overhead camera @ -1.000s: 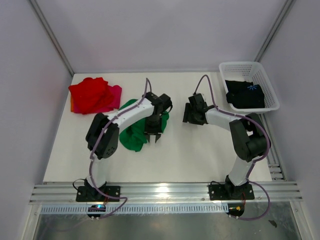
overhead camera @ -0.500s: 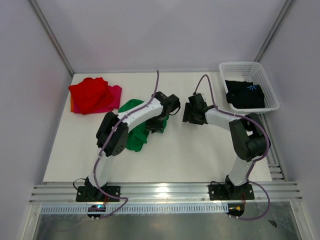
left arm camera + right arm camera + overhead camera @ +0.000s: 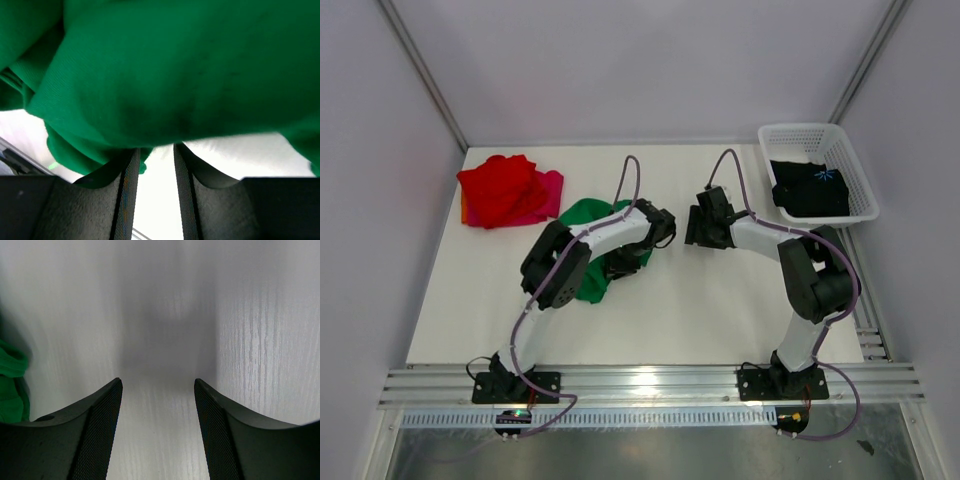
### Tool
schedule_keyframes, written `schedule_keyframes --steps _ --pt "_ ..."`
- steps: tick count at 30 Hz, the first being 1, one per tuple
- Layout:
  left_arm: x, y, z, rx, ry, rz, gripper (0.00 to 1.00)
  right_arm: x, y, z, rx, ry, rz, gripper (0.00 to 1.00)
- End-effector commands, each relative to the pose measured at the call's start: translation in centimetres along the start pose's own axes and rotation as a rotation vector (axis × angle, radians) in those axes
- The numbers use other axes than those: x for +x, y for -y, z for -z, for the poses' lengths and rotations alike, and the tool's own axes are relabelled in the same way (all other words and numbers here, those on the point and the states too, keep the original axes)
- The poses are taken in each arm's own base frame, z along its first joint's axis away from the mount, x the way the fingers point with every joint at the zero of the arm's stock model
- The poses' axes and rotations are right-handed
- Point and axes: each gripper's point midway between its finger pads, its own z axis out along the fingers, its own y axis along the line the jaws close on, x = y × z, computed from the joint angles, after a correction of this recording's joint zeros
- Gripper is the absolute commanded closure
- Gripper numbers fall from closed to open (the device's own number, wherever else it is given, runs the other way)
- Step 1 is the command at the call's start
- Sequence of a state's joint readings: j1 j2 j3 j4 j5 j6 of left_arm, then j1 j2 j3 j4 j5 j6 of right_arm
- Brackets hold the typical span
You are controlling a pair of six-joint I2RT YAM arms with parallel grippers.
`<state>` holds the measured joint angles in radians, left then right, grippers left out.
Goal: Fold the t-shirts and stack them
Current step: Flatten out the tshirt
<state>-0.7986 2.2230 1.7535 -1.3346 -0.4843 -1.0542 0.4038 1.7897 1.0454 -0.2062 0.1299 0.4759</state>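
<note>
The green shirt is a plain bright green, with darker shade in its folds. The red shirt is plain red; the pink shirt is magenta. The black shirt bears a small blue print. The basket is white lattice. The surface is white. The arms are white and black.

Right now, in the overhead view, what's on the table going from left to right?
Red shirt → green shirt → right gripper → white basket, which holds the black shirt.
</note>
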Motion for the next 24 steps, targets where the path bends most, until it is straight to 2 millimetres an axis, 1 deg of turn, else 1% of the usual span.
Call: schedule_keyframes --steps 1,7,10,11,16,19,24 --pt "3.6 -7.4 2.5 -0.24 -0.116 0.027 0.65 0.1 -0.1 -0.4 -0.002 0.0 0.025 0.36" --pt "4.6 -7.2 3.3 -0.219 -0.122 0.041 0.67 0.6 -0.1 -0.6 -0.012 -0.014 0.031 0.36" --pt "5.4 -7.0 4.1 -0.198 -0.116 0.042 0.68 1.2 0.0 -0.8 -0.014 -0.025 0.036 0.36" --pt "5.7 -6.9 4.7 -0.183 -0.103 0.043 0.68 1.3 0.0 -0.8 -0.016 -0.026 0.033 0.36" --pt "7.6 -7.1 5.1 -0.186 -0.101 0.027 0.68 2.0 -0.4 -1.0 -0.044 -0.045 0.02 0.36" --pt "7.9 -7.3 5.2 -0.187 -0.097 0.033 0.69 2.1 -0.7 -1.1 -0.059 -0.05 0.015 0.36" --pt "7.6 -8.1 5.5 -0.183 -0.064 0.048 0.68 2.0 -1.0 -0.8 -0.078 -0.044 0.016 0.36"
